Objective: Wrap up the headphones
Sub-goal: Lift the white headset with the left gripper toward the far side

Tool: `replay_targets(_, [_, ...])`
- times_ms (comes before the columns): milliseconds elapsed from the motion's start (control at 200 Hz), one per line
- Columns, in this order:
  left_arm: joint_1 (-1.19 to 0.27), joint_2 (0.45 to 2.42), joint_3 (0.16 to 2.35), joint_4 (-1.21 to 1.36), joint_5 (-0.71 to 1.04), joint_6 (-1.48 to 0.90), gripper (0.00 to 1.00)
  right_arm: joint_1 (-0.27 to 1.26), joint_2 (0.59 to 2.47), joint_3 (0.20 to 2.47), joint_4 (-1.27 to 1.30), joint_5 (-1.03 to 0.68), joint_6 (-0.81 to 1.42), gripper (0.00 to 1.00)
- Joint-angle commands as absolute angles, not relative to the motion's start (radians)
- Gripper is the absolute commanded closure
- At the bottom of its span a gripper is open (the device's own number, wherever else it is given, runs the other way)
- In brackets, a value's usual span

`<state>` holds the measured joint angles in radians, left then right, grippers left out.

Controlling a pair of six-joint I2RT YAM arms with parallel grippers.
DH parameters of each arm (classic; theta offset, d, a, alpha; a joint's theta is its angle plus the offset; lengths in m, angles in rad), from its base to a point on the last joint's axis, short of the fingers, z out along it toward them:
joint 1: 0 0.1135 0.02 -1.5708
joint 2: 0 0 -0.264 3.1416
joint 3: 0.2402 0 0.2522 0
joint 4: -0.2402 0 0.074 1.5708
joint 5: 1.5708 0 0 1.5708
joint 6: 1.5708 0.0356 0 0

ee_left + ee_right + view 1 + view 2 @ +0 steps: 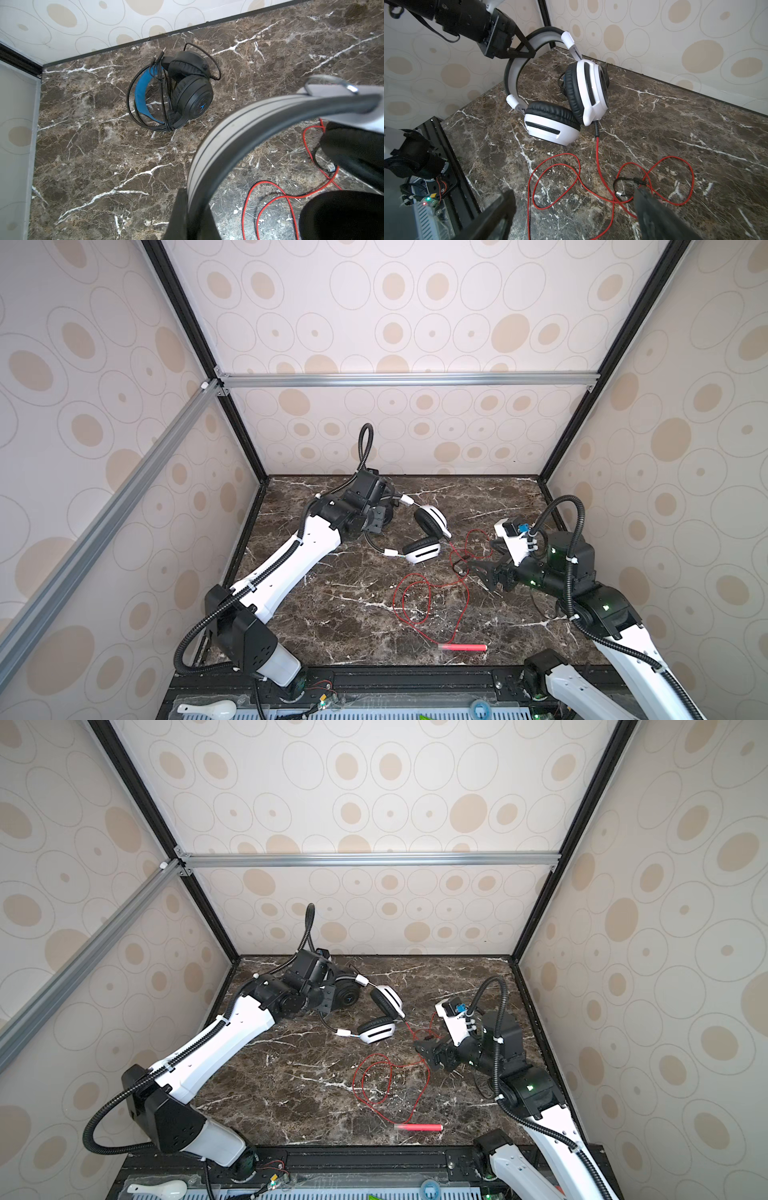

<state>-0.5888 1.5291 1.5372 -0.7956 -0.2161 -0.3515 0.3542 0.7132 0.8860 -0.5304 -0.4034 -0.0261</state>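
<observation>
Band of the white headset (550, 128) held; red cable (598, 153) not yet gathered.

Your left end effector (527, 53) is clamped on the white headset's band, holding it up while the cups hang clear of the desk (332, 614). Your right end effector (574, 207) hangs wide open, low over the red cable, which sprawls in loose loops toward the front edge. The black headset (191, 93) lies in the back left corner with its cable already wound round it, so I judge the white one is the job in hand. Next, lower the right end effector around one strand near the cup, close, and wind it round the band without tangling the loops.
</observation>
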Motion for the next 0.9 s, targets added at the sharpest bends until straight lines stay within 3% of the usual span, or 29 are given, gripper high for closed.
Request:
replay_targets(0, [-0.563,1.486,1.523,-0.689,-0.118,-0.347,1.00,0.361,0.722,0.866,-0.475,-0.423,0.044,0.09])
replay_targets(170, [-0.499,1.448,1.451,-0.613,-0.036,-0.295,1.00,0.359,0.798,0.920,-0.514,-0.356,0.054,0.11])
replay_targets(410, [-0.472,1.403,1.427,-0.571,-0.018,-0.281,1.00,0.359,0.924,0.937,-0.502,-0.387,-0.056,0.10])
replay_targets(640, [-0.469,1.405,1.483,-0.599,-0.021,-0.294,1.00,0.339,1.028,0.909,-0.428,-0.470,-0.148,0.10])
replay_targets(895, [-0.467,1.435,1.614,-0.678,-0.011,-0.241,1.00,0.230,1.096,0.829,-0.244,-0.564,-0.102,0.11])
